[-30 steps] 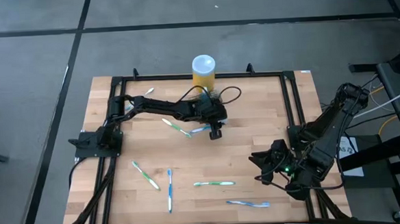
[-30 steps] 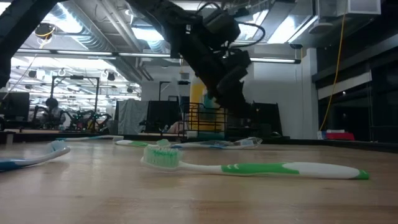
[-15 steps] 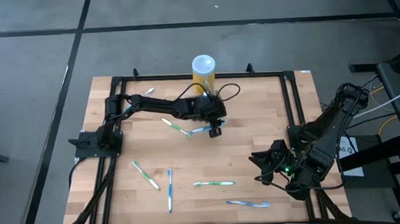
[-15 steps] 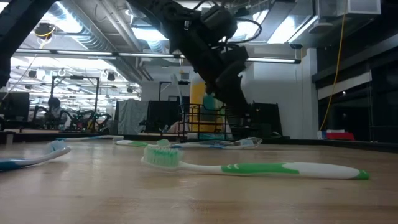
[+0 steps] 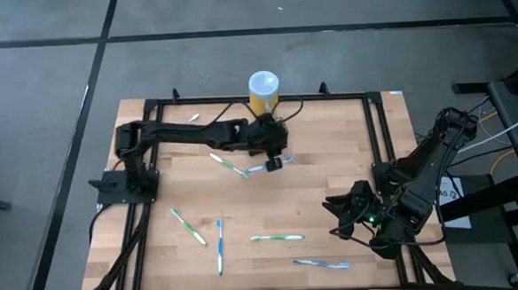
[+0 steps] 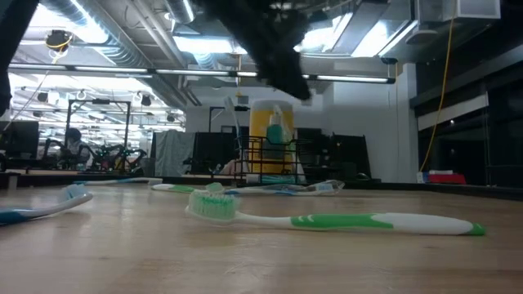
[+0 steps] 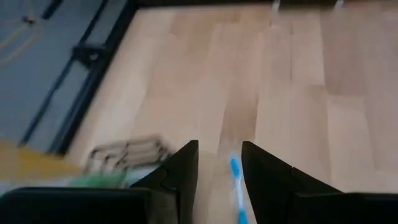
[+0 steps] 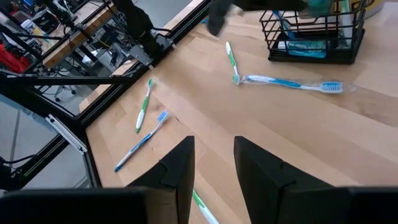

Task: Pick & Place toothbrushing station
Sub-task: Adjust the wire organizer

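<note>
The black wire-mesh holder [image 6: 274, 159] stands upright on the table's far middle, right in front of the yellow cylinder with a white top [image 5: 263, 90]. A teal-headed toothbrush [image 6: 276, 131] stands in it. The holder also shows in the right wrist view [image 8: 311, 37] and, blurred, in the left wrist view [image 7: 127, 151]. My left gripper [image 5: 275, 162] hovers open and empty just near of the holder, above a blue toothbrush [image 7: 235, 174] on the table. My right gripper [image 5: 338, 217] waits open and empty at the table's right.
Several toothbrushes lie loose on the wood: a green one [image 5: 229, 162] and a blue one [image 5: 260, 168] near the holder, and others toward the near edge [image 5: 190, 227] [image 5: 220, 245] [image 5: 277, 237] [image 5: 323, 263]. A black frame [image 5: 378, 130] borders the work area.
My left gripper has risen from in front of the holder, toward the top of the low view, and drawn slightly toward the far edge, while the arm's elbow has swung toward the table's left. The holder and the teal-headed toothbrush in it stay in place.
</note>
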### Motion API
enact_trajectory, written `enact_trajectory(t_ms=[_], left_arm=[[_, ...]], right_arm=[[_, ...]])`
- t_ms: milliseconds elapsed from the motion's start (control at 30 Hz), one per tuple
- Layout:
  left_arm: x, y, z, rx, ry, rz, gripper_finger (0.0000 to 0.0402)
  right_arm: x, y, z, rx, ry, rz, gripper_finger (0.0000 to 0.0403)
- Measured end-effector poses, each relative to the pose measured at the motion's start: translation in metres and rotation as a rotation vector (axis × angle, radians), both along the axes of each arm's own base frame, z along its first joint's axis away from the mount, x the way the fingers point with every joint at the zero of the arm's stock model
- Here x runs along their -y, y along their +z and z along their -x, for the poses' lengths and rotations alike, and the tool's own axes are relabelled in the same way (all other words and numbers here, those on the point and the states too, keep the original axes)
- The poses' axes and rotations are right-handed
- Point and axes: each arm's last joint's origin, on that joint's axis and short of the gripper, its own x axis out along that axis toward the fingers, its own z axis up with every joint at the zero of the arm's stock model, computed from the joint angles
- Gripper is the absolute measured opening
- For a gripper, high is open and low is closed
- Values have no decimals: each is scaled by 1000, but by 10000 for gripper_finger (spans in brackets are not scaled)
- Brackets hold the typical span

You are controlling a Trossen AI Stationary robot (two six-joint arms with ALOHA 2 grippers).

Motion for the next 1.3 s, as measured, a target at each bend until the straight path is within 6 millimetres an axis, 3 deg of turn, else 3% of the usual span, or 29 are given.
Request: enact_trajectory(t_ms=[133,267,433,600,900,1300], left_arm=[[6,13,29,-138,64,17,118],[23,13,50,-141,98,107,118],[48,-16,59,-154,150,188,118],[58,-46,65,-107,279,148,118],[36,-93,80,113,483,275,95],[1,-93,79,244,605,291,70]], right_arm=[[1,0,0,13,-9,20,114],[1,1,0,18,-9,47,114],[1,1,0,25,-14,55,114],[0,1,2,24,-5,55,114],[-1,1,3,22,0,32,114],[-1,1,3,25,-5,27,114]])
